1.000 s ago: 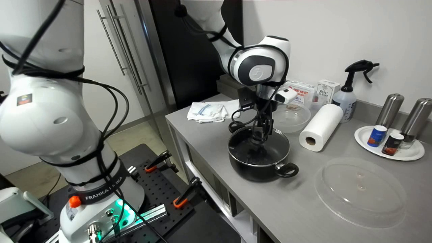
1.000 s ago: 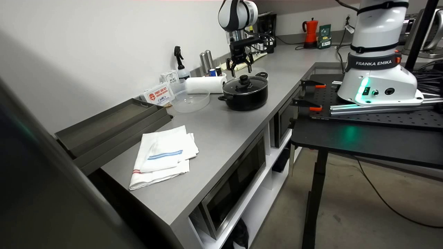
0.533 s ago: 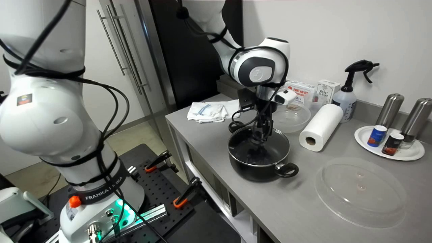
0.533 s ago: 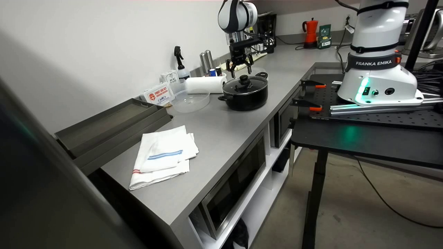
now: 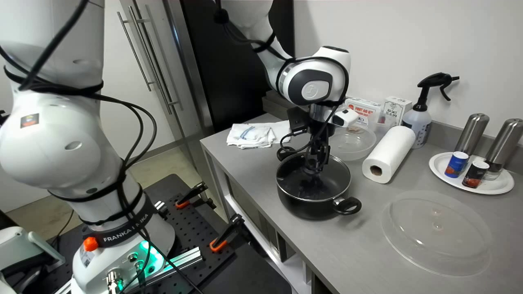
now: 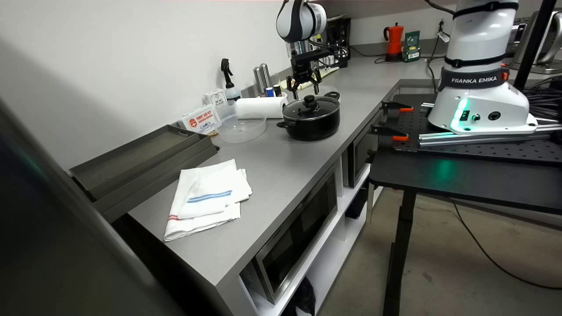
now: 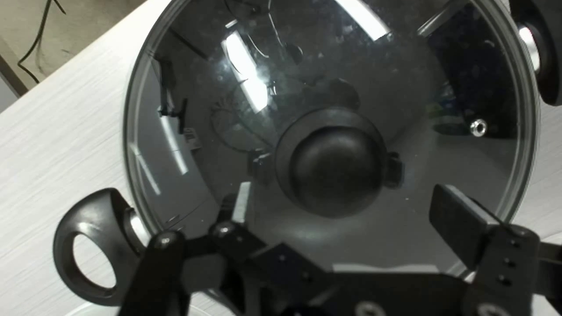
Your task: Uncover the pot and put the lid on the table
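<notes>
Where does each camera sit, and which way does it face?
Wrist view: mounted by the hand, looking down on the lid; the open hand shows at the bottom.
An exterior view: from above, near the base, facing the towel; base, hand and part of the arm show.
An exterior view: from the towel end, looking along the table to the red jug; the same parts show.
Both exterior views share the pot, paper roll and towel.
</notes>
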You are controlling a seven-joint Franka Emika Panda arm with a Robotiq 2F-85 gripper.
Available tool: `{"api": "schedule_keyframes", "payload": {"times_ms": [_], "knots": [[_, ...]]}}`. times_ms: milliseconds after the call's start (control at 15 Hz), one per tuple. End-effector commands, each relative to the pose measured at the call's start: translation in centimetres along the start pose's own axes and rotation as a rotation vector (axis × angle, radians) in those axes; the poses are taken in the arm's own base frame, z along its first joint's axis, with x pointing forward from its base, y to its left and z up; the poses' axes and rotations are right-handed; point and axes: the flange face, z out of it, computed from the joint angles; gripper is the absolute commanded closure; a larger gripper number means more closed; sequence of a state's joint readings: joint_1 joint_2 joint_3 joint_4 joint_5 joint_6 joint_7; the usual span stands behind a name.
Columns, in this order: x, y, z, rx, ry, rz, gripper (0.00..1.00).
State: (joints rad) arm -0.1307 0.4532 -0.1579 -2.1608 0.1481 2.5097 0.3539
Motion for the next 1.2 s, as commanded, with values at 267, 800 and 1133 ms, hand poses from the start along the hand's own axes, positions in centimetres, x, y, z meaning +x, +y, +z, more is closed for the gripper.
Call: {"api": "schedule_keyframes", "payload": {"times_ms": [267,800,1133], "knots": [[0.02,-0.23,0.82,0.013,-0.010,0.016,0.00],[-0.05,-0.23,1.06,0.011,-0.012,0.015,0.57],[0.05,-0.19,0.60,0.015,-0.005,0.017,0.75]]}}
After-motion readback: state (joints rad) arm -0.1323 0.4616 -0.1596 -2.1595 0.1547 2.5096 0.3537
